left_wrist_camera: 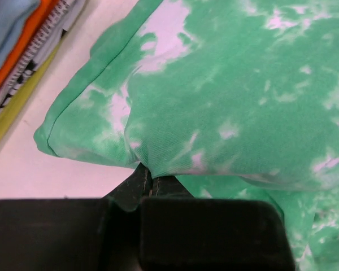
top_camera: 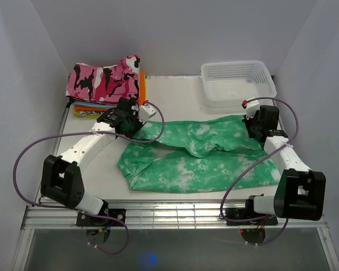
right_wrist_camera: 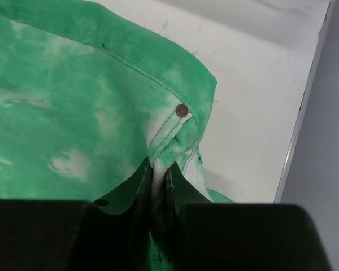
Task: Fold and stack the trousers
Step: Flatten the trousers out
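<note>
The mint green trousers with white blotches lie across the table, one part folded over the other. My left gripper is shut on the cloth at the trousers' upper left corner; in the left wrist view the fabric bunches into the closed fingertips. My right gripper is shut on the upper right corner; the right wrist view shows a stitched waistband corner with a metal rivet just above the closed fingers.
A pile of folded clothes, pink camouflage on top and orange below, sits at the back left; its edges show in the left wrist view. A white mesh basket stands at the back right. The table's right edge is close to the right gripper.
</note>
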Robot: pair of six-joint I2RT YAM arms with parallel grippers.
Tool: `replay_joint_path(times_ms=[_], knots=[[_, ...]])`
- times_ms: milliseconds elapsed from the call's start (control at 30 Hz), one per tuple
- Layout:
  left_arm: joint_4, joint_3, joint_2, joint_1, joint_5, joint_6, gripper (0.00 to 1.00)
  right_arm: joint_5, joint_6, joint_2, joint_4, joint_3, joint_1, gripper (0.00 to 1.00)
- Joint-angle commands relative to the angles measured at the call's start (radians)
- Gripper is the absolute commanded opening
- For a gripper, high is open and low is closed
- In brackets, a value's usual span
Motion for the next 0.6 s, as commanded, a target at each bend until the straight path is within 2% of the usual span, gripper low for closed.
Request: replay_joint_path(times_ms=[0,67,200,300,433,467,533,567], knots=[[0.025,0.040,0.068,0.004,0.010,-0.152,0.00,0.231,-0.048,0.048,0.197,-0.020,-0.014,0.08],[0.090,0.039,0.065,0.009,-0.098,-0.198,0.00,0.249,-0.041,0.065,0.227,-0.008,-0.024,0.08],[0.309,-0.027,-0.021,0.033,-0.178,-0.176,0.00,0.288,-0.040,0.091,0.234,0.009,-0.038,0.08],[0.363,-0.056,-0.075,0.065,-0.162,-0.134,0.00,0.299,-0.065,0.096,0.243,-0.018,-0.051,0.08],[0.310,-0.033,-0.072,0.058,-0.070,-0.027,0.00,0.268,-0.074,0.104,0.225,-0.038,-0.064,0.10],[0.278,-0.024,-0.061,0.050,-0.041,-0.015,0.00,0.247,-0.073,0.107,0.203,-0.032,-0.064,0.26],[0.248,-0.001,-0.047,-0.006,0.065,0.027,0.00,0.187,-0.048,0.117,0.110,0.006,-0.064,0.50],[0.233,0.017,-0.032,-0.034,0.087,0.039,0.00,0.149,-0.042,0.122,0.085,0.020,-0.064,0.72]])
